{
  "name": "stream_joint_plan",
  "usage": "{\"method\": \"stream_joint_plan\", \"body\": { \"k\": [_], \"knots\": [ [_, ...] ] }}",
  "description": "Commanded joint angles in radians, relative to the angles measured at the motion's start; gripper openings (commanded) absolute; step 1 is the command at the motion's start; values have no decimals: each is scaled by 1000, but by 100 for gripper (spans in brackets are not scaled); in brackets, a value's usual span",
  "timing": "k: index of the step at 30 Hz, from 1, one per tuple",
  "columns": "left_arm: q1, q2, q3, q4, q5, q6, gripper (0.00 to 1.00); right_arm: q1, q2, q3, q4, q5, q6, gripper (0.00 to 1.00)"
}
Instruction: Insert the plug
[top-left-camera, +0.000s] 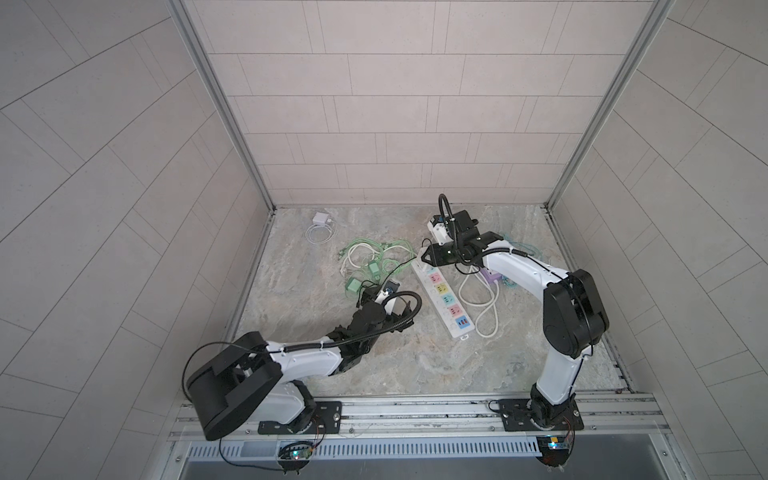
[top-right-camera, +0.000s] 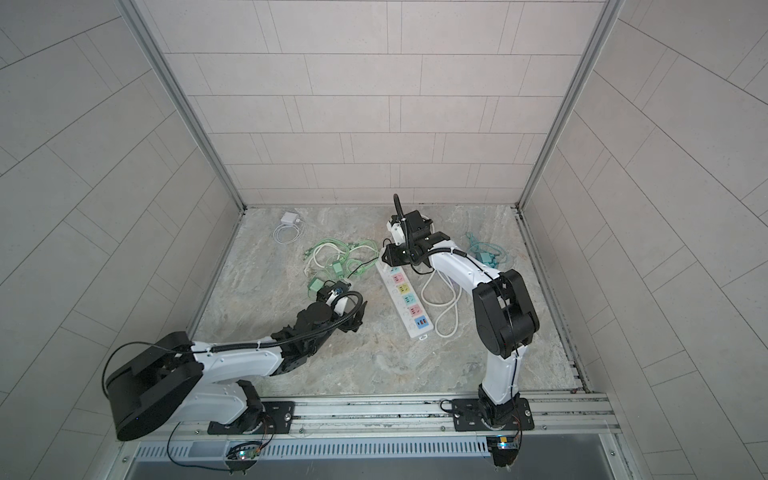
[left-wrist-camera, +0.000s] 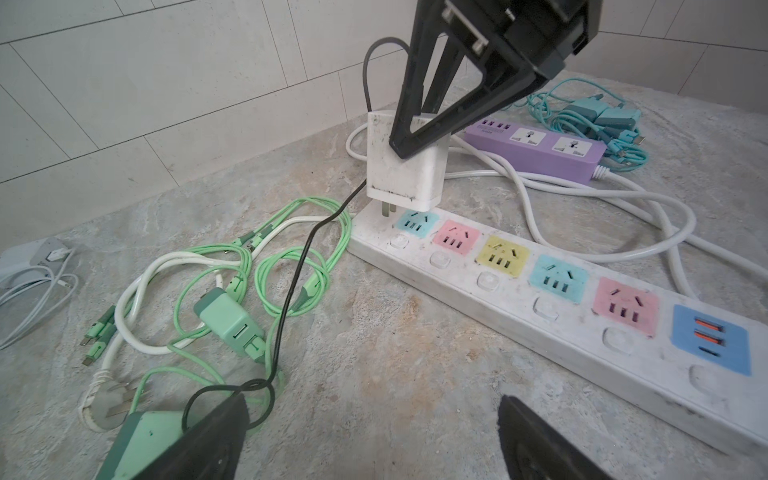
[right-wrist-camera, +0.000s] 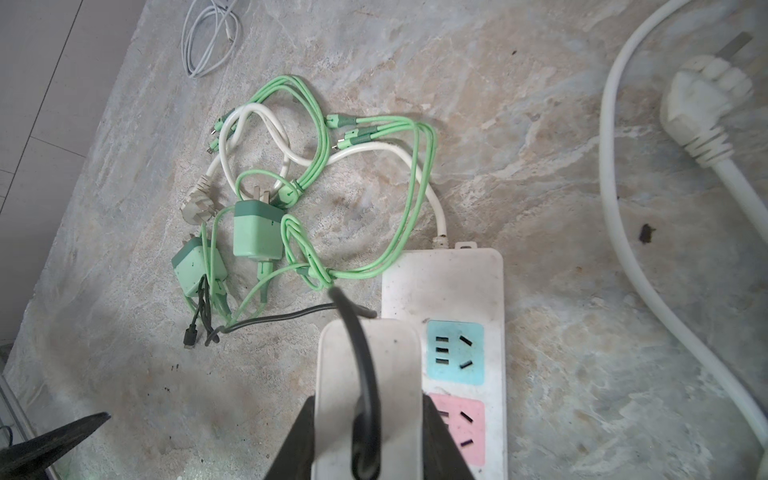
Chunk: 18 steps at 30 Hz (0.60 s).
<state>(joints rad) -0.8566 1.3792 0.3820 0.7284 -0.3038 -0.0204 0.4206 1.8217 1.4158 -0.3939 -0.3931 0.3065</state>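
Left wrist view: right gripper (left-wrist-camera: 409, 143) pinches white charger (left-wrist-camera: 409, 178) upright. Its prongs (left-wrist-camera: 385, 210) point down at far end of white power strip (left-wrist-camera: 511, 303), just beside end blue socket (left-wrist-camera: 417, 222), not over slots (contact with strip unclear). Strip's long axis runs from charger toward the near right, passing right of left gripper (left-wrist-camera: 372, 415), which hangs spread, empty, well apart. Likely need: small sideways shift, then press. All visible sockets empty.

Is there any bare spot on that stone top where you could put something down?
Yes: the wide near stretch of the stone top, between the two arm bases and in front of the white power strip. Also the far edge beside the small white charger. Crowded: the green cable tangle and the purple strip.
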Motion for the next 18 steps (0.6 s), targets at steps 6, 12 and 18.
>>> {"method": "stream_joint_plan", "body": {
  "k": [6,12,18],
  "knots": [
    [62,107,56,170,18,-51,92,-3,32,75,-99,93,-29,27],
    [85,145,89,141,56,-56,91,-4,41,96,-154,126,-49,27],
    [127,242,169,149,147,-57,87,3,-18,70,-227,170,-8,26]
  ]
}}
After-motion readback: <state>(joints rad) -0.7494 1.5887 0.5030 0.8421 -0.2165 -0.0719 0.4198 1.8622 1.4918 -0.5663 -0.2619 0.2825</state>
